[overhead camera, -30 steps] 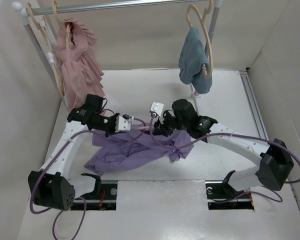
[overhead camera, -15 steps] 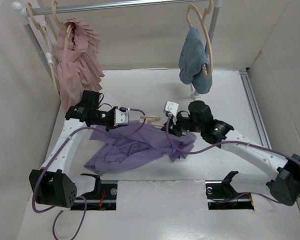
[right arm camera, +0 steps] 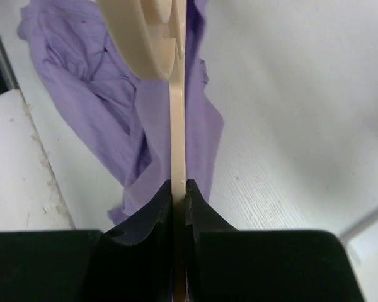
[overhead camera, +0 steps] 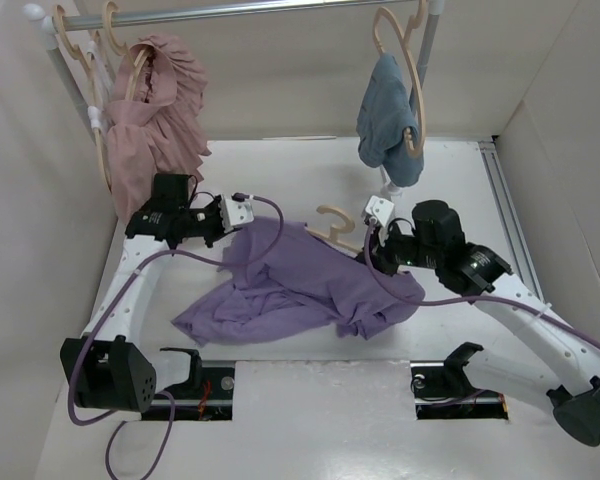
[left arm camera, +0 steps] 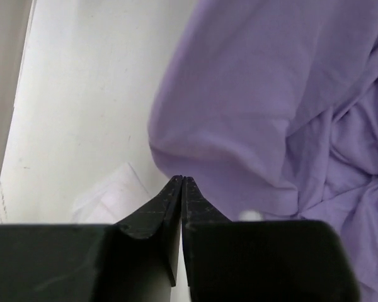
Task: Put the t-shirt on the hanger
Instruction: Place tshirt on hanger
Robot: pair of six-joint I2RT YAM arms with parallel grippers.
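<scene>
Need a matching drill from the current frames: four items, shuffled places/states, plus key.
Items
1. t-shirt
2. hanger
3. pink garment
4. blue garment

Places or states
A. hangs near the right end of the rail
B. crumpled on the table, one edge drawn up to the shut left gripper
C. clamped edge-on in the right gripper
D. hangs near the left end of the rail

Pairs: 1-B, 2-C, 3-D, 4-A
</scene>
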